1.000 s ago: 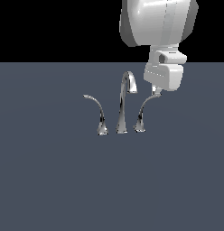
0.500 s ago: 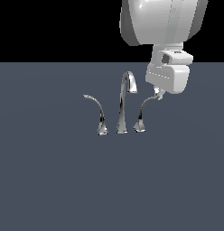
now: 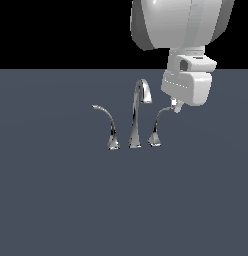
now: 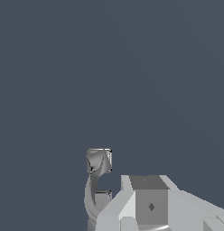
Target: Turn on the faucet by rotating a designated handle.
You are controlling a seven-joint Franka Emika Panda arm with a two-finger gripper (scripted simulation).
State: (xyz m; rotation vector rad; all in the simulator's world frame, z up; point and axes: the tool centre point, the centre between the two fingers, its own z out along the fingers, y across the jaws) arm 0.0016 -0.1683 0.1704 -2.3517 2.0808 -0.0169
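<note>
No readable text, labels, brand names, numbers or signs appear in either view. The chrome faucet (image 3: 135, 120), the white gripper (image 3: 176, 106) housing and the plain grey surface (image 3: 56, 200) all carry no markings.

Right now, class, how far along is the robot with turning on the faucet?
Done: the gripper has reached the tip of the handle on the exterior view's right. In hand: it appears to sit against that tip, but contact isn't clear. Left: rotating the handle; the spout shows no water. Whether the jaws are open is hidden.
</note>
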